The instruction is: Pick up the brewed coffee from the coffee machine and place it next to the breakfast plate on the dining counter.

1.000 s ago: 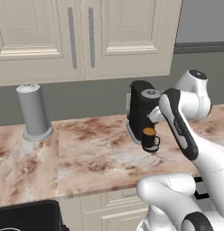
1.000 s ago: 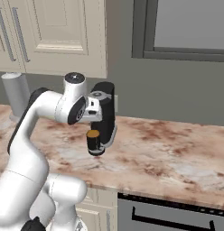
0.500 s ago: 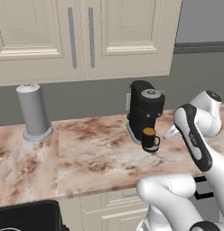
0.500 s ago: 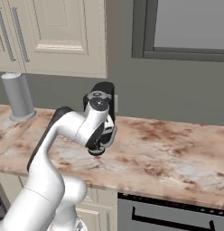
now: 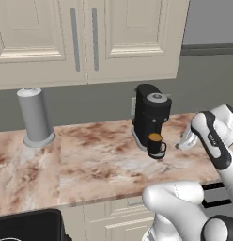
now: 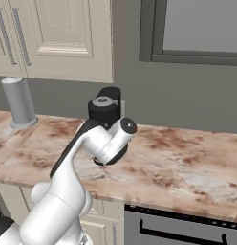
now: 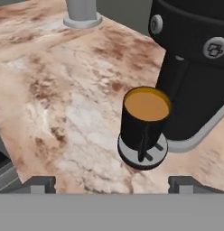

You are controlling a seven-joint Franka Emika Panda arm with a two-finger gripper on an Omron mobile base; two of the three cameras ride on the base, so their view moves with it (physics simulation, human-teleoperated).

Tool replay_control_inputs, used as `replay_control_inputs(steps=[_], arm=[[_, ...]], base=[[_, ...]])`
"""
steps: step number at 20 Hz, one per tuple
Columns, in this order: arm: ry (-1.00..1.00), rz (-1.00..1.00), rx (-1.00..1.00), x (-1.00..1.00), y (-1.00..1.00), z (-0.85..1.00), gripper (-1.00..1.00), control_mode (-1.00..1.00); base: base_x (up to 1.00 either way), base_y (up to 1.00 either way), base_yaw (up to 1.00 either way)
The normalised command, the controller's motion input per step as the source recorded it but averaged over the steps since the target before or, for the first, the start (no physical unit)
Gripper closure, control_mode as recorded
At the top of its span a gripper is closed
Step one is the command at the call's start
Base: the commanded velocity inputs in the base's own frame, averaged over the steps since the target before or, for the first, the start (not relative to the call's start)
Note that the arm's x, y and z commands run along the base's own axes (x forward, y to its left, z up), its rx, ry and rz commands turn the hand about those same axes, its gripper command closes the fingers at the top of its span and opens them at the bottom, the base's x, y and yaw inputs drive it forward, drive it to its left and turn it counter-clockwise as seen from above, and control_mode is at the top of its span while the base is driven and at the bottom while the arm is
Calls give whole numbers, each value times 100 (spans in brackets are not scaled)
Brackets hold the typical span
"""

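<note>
since the earlier frame the arm has swung to the right of the coffee machine [image 5: 151,113]. the gripper [image 7: 112,182] is wide open and holds nothing. the brewed coffee [image 7: 144,118] stands just ahead of it on the drip tray [image 7: 127,155], with its handle toward the gripper, probably for a side approach.

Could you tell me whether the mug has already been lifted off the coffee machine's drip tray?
No, the mug stands on the round drip tray of the coffee machine, with nothing gripping it.
</note>
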Motion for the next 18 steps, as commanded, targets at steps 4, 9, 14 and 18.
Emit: replay_control_inputs(steps=[4,9,14,18], arm=[[-18,7,10,35,0,-38,-100,-100],[-17,13,7,30,9,-27,-100,-100],[-15,15,6,22,17,-17,-100,-100],[-6,12,7,15,17,-5,-100,-100]], base=[[0,0,0],[0,0,0],[0,0,0],[0,0,0]])
